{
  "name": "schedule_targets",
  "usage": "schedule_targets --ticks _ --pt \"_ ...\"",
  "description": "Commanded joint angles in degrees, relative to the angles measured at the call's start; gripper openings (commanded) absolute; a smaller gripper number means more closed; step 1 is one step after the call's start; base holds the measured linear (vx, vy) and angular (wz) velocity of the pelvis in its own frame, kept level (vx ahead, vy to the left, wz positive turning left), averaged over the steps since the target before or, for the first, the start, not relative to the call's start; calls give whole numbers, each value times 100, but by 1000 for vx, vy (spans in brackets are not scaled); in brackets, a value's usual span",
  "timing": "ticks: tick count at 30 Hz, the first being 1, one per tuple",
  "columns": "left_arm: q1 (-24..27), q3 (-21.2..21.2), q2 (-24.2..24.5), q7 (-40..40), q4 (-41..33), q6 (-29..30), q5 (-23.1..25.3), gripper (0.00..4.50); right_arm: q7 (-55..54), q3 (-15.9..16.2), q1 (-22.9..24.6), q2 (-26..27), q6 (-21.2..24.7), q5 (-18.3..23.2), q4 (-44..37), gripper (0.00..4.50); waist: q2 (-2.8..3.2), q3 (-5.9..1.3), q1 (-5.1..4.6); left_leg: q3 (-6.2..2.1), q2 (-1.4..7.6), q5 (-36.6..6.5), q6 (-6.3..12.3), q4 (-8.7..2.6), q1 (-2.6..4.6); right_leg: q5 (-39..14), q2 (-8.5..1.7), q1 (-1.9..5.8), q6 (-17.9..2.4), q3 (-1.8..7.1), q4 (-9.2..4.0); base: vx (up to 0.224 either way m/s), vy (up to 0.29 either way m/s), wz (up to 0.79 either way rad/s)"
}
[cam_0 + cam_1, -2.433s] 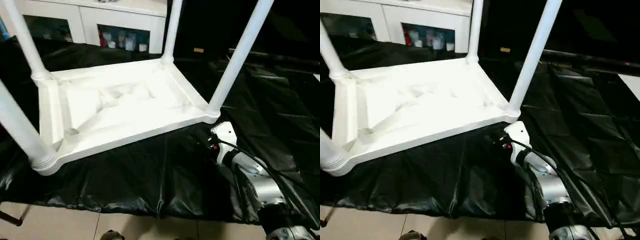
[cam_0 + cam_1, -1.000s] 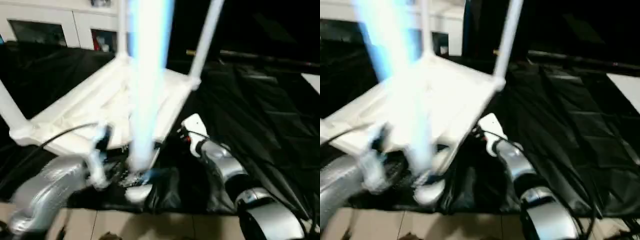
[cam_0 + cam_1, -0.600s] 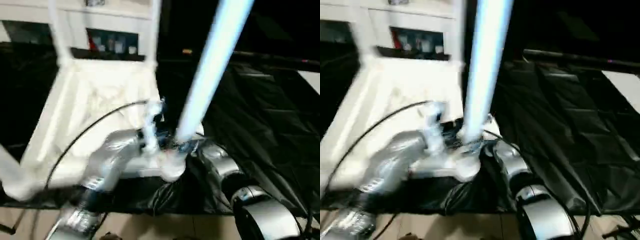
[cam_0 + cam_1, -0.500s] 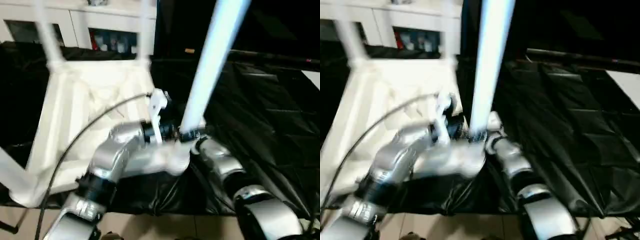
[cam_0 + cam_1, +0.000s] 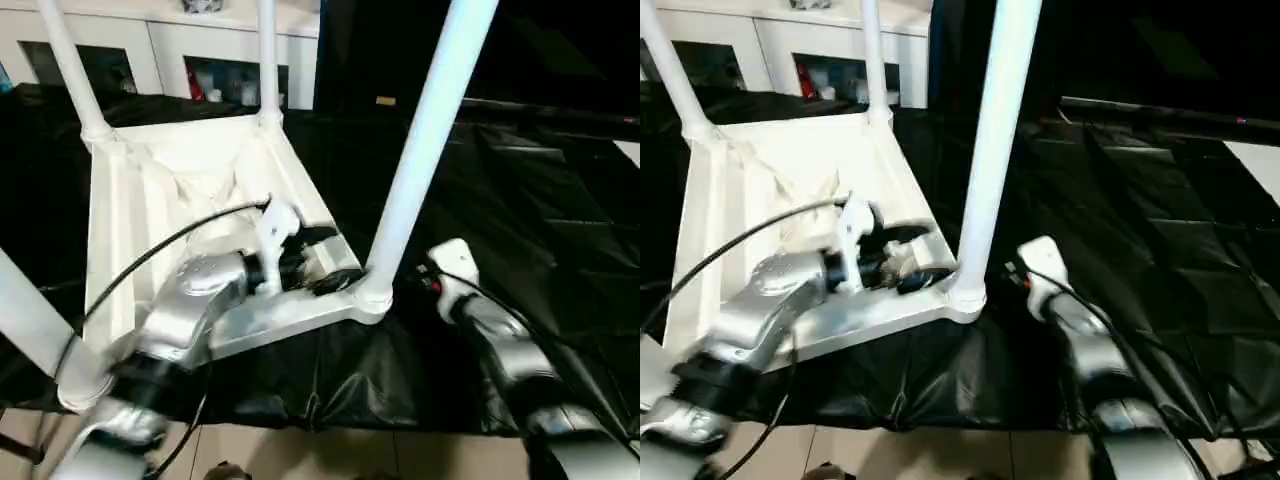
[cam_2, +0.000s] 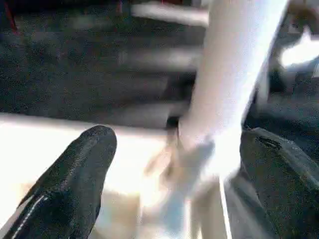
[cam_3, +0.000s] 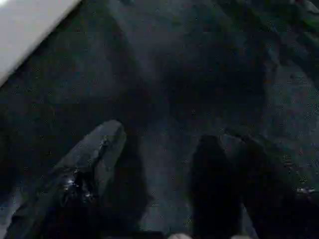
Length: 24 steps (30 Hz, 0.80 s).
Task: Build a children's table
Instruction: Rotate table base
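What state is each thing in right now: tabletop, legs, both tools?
Tabletop: upside down on the black sheet.
Legs, e.g. the nearest: four standing up from the corner sockets.
Left tool: open, over the tabletop beside the nearest leg's base, holding nothing.
Right tool: open, over the sheet, holding nothing.

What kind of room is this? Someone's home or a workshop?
Probably an indoor test room set up like a home: a white cabinet with glass fronts at the back, black sheeting spread under the upturned table, tiled floor below.

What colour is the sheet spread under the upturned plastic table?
Black, a crinkled plastic sheet; clearest in the left eye view.
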Motion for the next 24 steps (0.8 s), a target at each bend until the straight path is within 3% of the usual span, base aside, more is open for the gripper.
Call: schedule_targets --ticks 1,4,6,8,11,12,13,15,16,17,18,19,20,23,24 --pt "196 -287 62 -110 -644 534 -5 448 240 71 211 -204 237 42 -596 367 61 -393 28 38 59 -1603 0 -402 14 -1381 -231 286 -1051 170 -441 0 0 0" --pt "465 -562 242 -62 -1232 1021 149 419 580 150 587 -509 447 38 -1349 367 59 -370 22 44 56 -1743 47 -415 12 -1596 -214 264 -1039 166 -479 0 0 0" --pt "522 -634 281 46 -1348 1131 281 409 785 182 745 -637 541 78 -1667 367 23 -361 48 39 71 -1822 95 -407 18 -1760 -224 257 -938 175 -501 0 0 0" --pt "554 -815 368 243 -1423 1233 667 385 1270 243 1153 -990 772 193 -2524 367 -4 -342 60 36 61 -1834 132 -416 8 -2072 -211 257 -736 178 -555 0 0 0" --pt "524 -863 359 448 -1479 1541 789 363 1793 242 1460 -1358 1207 492 -3308 367 3 -333 56 25 48 -1875 143 -420 -6 -2349 -215 245 -629 170 -572 0 0 0" --pt "524 -863 359 448 -1479 1541 789 363 1793 242 1460 -1358 1207 492 -3308 367 44 -326 61 20 46 -1917 136 -423 2 -2418 -216 233 -616 170 -584 0 0 0" --pt "519 -845 347 509 -1516 1652 789 353 1879 241 1521 -1415 1326 563 -3487 367 14 -329 43 16 41 -1963 130 -418 -4 -2549 -223 231 -580 160 -602 0 0 0" --pt "459 -832 343 611 -1488 1810 852 330 2066 265 1617 -1529 1602 741 -3873 393 115 -321 28 7 29 -2085 102 -420 21 -2758 -212 199 -519 154 -644 0 0 0" --pt "442 -831 351 648 -1519 1919 859 324 2124 274 1664 -1569 1733 788 -4053 400 59 -327 22 2 31 -2121 122 -409 23 -2793 -218 191 -499 148 -655 0 0 0" --pt "393 -788 326 712 -1496 2035 840 320 2213 304 1697 -1623 1850 836 -4214 400 156 -324 23 -15 20 -2112 103 -425 1 -2794 -210 213 -493 143 -639 0 0 0" --pt "373 -782 325 720 -1491 2065 836 313 2251 320 1708 -1644 1886 850 -4264 414 114 -333 19 -9 24 -2115 113 -418 6 -2795 -207 207 -480 138 -663 0 0 0" --pt "320 -760 323 733 -1489 2174 831 302 2368 370 1754 -1716 2015 888 -4442 429 120 -335 8 -11 13 -2108 124 -415 0 -2782 -200 209 -484 134 -661 0 0 0" --pt "278 -744 324 732 -1495 2277 838 291 2475 416 1805 -1788 2139 918 -4616 438 192 -352 25 -19 12 -2051 123 -412 0 -2684 -204 219 -513 139 -646 0 0 0" --pt "250 -777 379 615 -1567 2468 821 278 2611 478 1869 -1883 2324 977 -4855 448 188 -367 39 -9 15 -1864 186 -411 -21 -2415 -202 237 -591 145 -633 0 0 0" --pt "233 -812 425 556 -1601 2563 829 269 2661 497 1884 -1920 2422 1008 -4958 450 280 -373 54 -21 16 -1865 170 -413 -12 -2363 -212 233 -636 146 -620 0 0 0"
